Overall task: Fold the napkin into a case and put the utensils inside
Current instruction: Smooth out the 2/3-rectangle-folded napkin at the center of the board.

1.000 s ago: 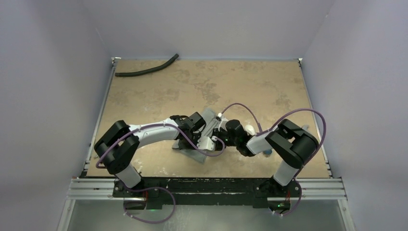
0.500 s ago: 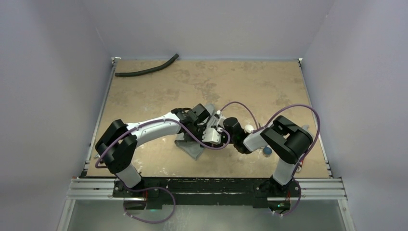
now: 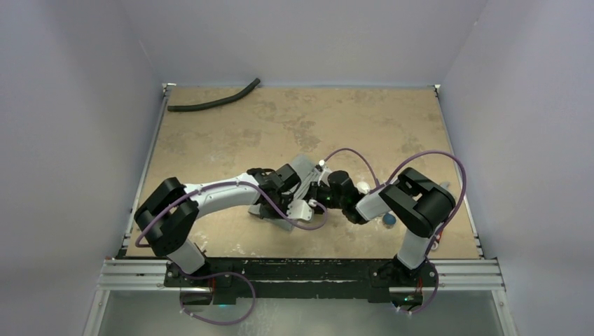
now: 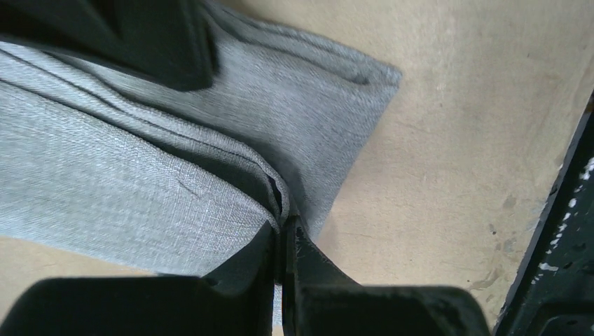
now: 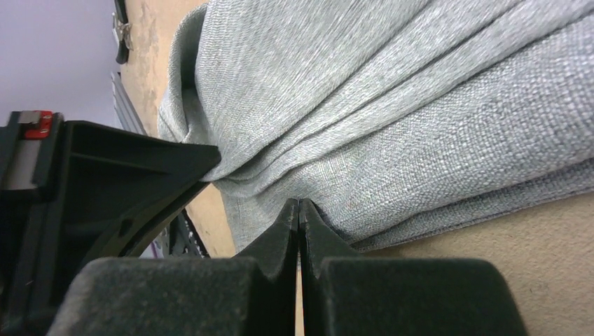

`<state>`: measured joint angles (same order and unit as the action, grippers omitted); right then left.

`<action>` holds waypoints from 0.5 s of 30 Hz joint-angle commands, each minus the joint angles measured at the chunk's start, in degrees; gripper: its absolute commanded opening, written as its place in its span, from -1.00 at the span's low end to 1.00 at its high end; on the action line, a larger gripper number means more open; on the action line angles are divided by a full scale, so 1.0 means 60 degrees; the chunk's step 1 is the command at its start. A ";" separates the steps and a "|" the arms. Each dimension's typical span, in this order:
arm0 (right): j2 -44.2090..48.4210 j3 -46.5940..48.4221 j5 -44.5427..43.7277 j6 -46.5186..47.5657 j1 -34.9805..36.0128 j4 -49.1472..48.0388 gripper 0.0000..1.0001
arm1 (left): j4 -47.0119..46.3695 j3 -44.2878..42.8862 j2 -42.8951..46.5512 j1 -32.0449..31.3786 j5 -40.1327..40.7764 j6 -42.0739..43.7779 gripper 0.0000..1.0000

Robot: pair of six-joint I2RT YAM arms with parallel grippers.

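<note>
The grey napkin lies folded in layers at the table's middle, mostly hidden under both wrists. My left gripper is shut on a folded edge of the napkin near its corner. My right gripper is shut, its tips pressed against the napkin; no cloth shows between them. The left gripper's finger bunches the cloth just beside it. The white spoon lies on the table to the right of the napkin, and the round blue end of the other utensil shows by the right arm.
A long black curved hose lies at the far left corner. The dark front rail runs close to the napkin's corner. Grey walls enclose the table on three sides.
My left gripper swung away from the front edge with the napkin bunched, then came back nearer; the cloth now lies about as it did a second ago.
</note>
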<state>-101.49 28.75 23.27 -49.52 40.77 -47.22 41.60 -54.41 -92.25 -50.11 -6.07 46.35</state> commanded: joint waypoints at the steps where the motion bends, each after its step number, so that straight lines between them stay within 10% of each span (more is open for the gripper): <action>1: -0.0583 -0.0206 -0.0978 0.0316 -0.0082 0.1237 -1.00 | 0.0088 -0.0878 0.0023 -0.0103 -0.0416 -0.0586 -1.00; 15: 0.0356 -0.0017 -0.0960 0.0672 -0.0130 0.2132 -1.00 | -0.0304 0.0867 -0.0251 -0.0145 -0.0193 -0.0510 -1.00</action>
<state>-101.23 29.19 23.05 -49.71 40.75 -46.39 40.51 -53.25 -92.36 -50.46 -8.27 42.70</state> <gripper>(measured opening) 0.004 0.023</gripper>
